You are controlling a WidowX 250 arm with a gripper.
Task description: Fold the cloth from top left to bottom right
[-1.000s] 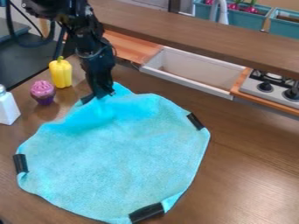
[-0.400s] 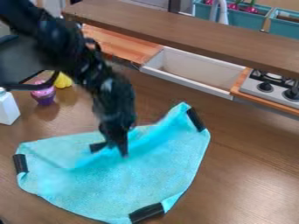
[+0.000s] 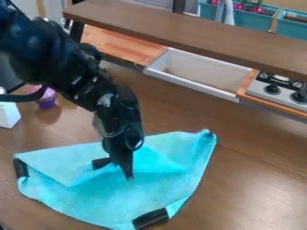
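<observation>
My gripper (image 3: 127, 173) hangs over the middle of the turquoise cloth (image 3: 96, 197), shut on the cloth's upper-left part. That part is turned over and lies above the lower half, with its black strip (image 3: 101, 163) just left of the fingertips. Creases run out from the grip toward the left and right. Other black strips mark the cloth's left edge and its bottom edge (image 3: 150, 218). At the right, the cloth's corner is bunched up around a small dark spot.
A purple cupcake toy (image 3: 46, 98) and a white bottle (image 3: 8, 114) stand at the left, partly behind the arm. Behind the cloth are a white sink (image 3: 198, 74) and a raised brown shelf (image 3: 192, 31). A stove (image 3: 278, 87) sits at the right.
The gripper has moved toward the camera and to the right, carrying the cloth's upper-left part over the rest. The cloth's far edge has drawn in, and its right corner has folded inward. The arm now hides the yellow pepper.
</observation>
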